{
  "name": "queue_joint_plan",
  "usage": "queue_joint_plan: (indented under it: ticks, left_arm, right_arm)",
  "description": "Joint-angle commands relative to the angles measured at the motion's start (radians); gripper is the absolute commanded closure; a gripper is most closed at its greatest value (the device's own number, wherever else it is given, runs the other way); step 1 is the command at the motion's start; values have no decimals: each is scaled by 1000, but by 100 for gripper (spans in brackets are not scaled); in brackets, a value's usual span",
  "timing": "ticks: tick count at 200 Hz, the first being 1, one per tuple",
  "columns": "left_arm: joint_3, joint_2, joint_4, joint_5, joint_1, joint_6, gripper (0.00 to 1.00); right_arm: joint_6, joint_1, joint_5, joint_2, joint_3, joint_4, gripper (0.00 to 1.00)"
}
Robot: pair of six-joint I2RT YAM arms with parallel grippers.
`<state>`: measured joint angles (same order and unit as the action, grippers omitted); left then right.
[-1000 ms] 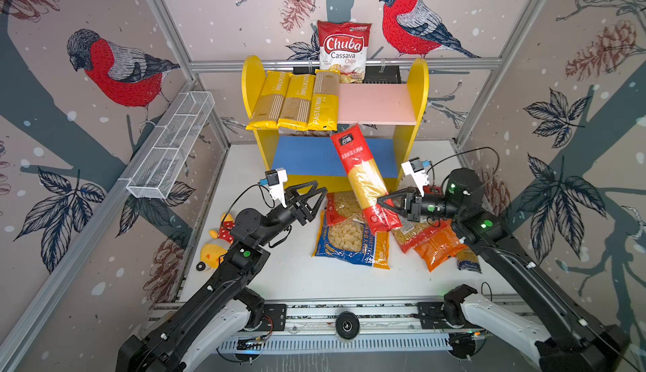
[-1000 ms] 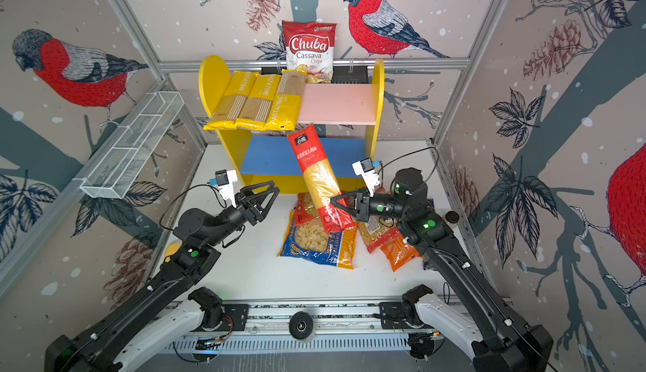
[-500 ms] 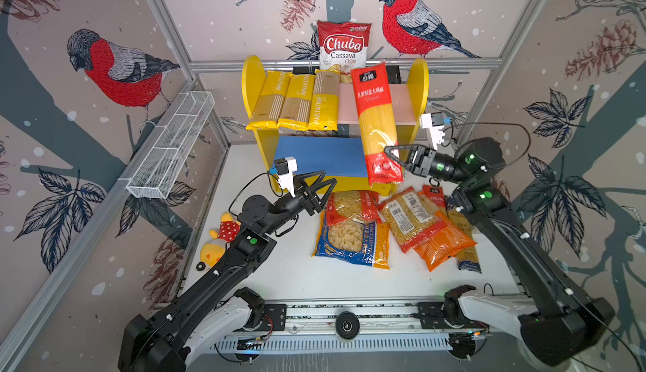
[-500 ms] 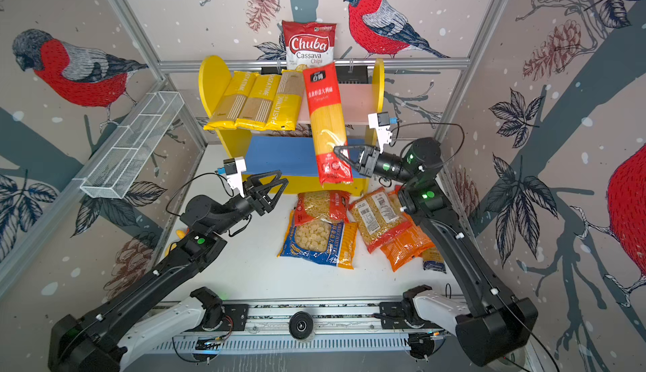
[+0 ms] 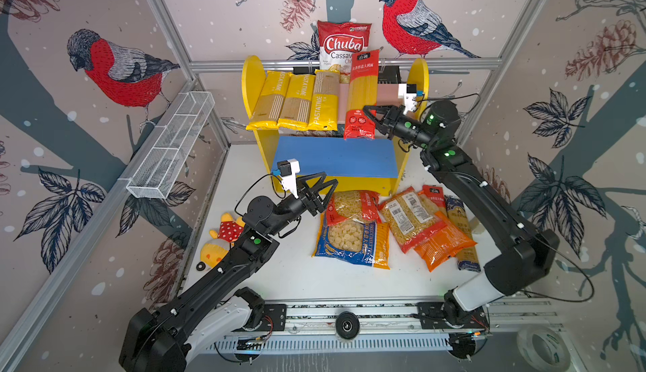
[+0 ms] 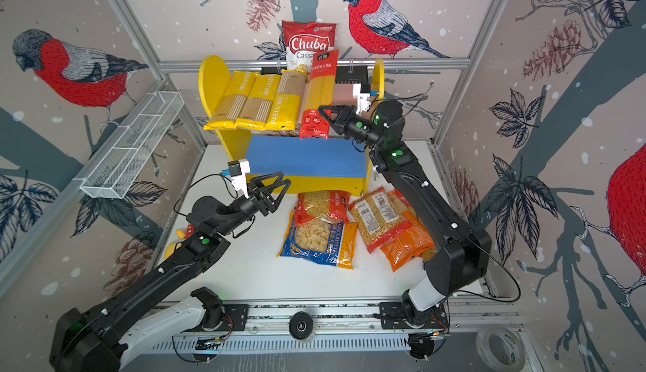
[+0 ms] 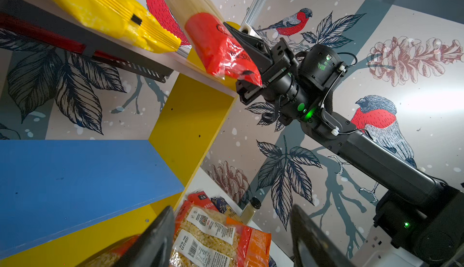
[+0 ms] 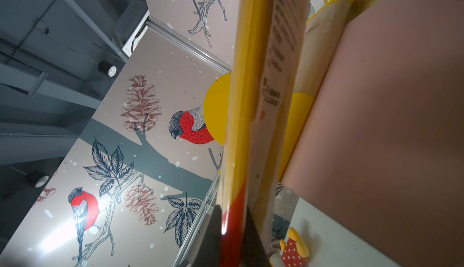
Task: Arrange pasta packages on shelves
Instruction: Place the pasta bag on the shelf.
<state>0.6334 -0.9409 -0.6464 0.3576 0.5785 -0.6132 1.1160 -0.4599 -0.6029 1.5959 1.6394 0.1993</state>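
So far I count three yellow PASTATIME packs (image 5: 293, 103) lying side by side on the pink upper board (image 5: 388, 92) of the shelves (image 5: 252, 83), filling its left half. A fourth, the red spaghetti pack (image 5: 361, 97), is over that board just to their right but is not yet let go. I see nothing on the blue lower board (image 5: 335, 157). On the white surface (image 5: 297, 276), at about 6 o'clock from the shelves, the short-pasta bags wait: a red bag (image 5: 351, 204) overlapping a blue bag (image 5: 349, 244), then a red macaroni bag (image 5: 410, 218), an orange bag (image 5: 444, 244) and a dark-blue spaghetti pack (image 5: 463, 234) half hidden beneath them. So I judge the job under halfway done.

My left gripper (image 5: 320, 192) hovers with its jaws spread and nothing between them; the red bag only looks close at its 4 o'clock, lying far below on the table.

My right gripper (image 5: 372, 122) has its jaws clenched on the lower red end of the spaghetti pack. The pack runs from the jaws toward 12 o'clock, its top crossing the Chuba chips bag (image 5: 341, 43) behind. In the left wrist view its gripped end (image 7: 221, 50) overhangs the board's front edge; whether the far end rests on the board I cannot tell.
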Motion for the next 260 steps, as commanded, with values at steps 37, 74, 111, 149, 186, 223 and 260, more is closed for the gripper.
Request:
queue_joint_plan:
  ticks: [37,74,111,149,186,223,260]
  left_arm:
    - [-15,4,-43,-29,8,7,29]
    - [-22,7,-32,-37,11,20,29]
    - [-23,-22,-53,-28,12,20,29]
    - [-28,-43,-79,-26,20,13,29]
    - [-30,-37,-72,-34,27,15,29]
    - [-37,-27,-60,-40,29,20,29]
    - [-39,-37,-65,-39,29,24,29]
  right_arm:
    - [-13,-16,130,101,118,-42,76]
    - [-41,-8,122,48,44,-81,45]
    - [-47,-10,141,-39,-79,-108,31]
    - [-51,-45,160,-43,-116,-124,28]
    - [-54,-67,155,24,-43,-132,34]
    - [-71,-62,108,57,-9,-122,63]
    - [-90,-24,-29,56,12,-107,79]
